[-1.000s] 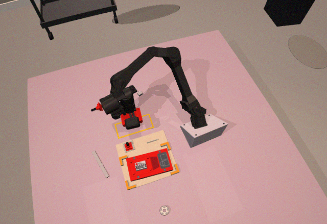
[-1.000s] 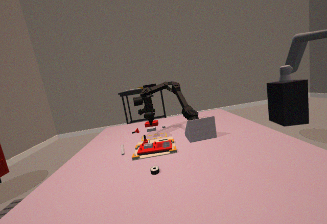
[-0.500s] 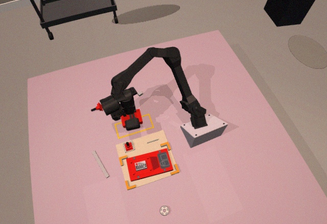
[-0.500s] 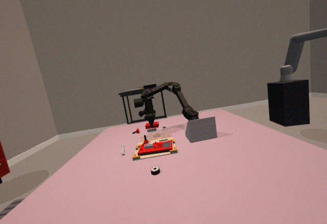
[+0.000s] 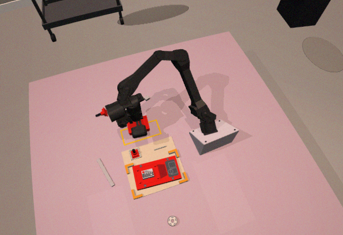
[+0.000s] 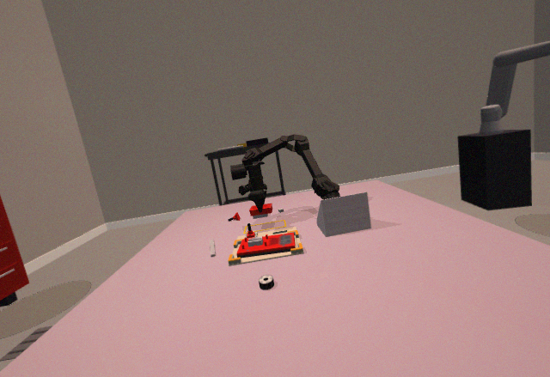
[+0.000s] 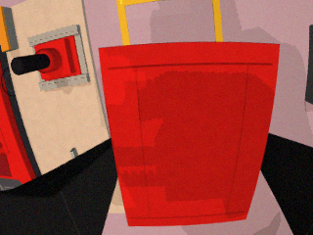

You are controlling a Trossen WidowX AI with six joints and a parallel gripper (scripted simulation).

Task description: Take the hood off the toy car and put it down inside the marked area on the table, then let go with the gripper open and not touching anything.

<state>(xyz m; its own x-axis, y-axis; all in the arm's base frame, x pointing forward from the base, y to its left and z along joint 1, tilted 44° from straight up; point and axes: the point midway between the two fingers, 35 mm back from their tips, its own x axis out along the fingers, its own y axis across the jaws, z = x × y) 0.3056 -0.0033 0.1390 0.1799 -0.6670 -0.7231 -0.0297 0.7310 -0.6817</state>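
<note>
My gripper (image 5: 139,124) (image 6: 260,209) (image 7: 188,143) is shut on the red hood (image 5: 146,121) (image 6: 267,209) (image 7: 191,98), one black finger on each side of it. The hood is held above the table, over the back of the marked area, a thin yellow outline (image 5: 142,139) (image 6: 284,223) (image 7: 218,20). The gap beneath it cannot be measured. The red toy car (image 5: 162,171) (image 6: 257,252) (image 7: 10,132) sits without its hood on the beige board (image 5: 148,152) (image 6: 267,260) (image 7: 64,113), its grey engine block showing. The hood's underside is hidden.
A red block with a black knob (image 5: 134,153) (image 6: 250,233) (image 7: 56,61) stands on the board near the outline. A red cone (image 5: 103,112) (image 6: 236,216), a grey bar (image 5: 105,172) (image 6: 212,247) and a wheel (image 5: 172,218) (image 6: 266,281) lie around. The arm's grey base (image 5: 218,145) (image 6: 344,215) stands right.
</note>
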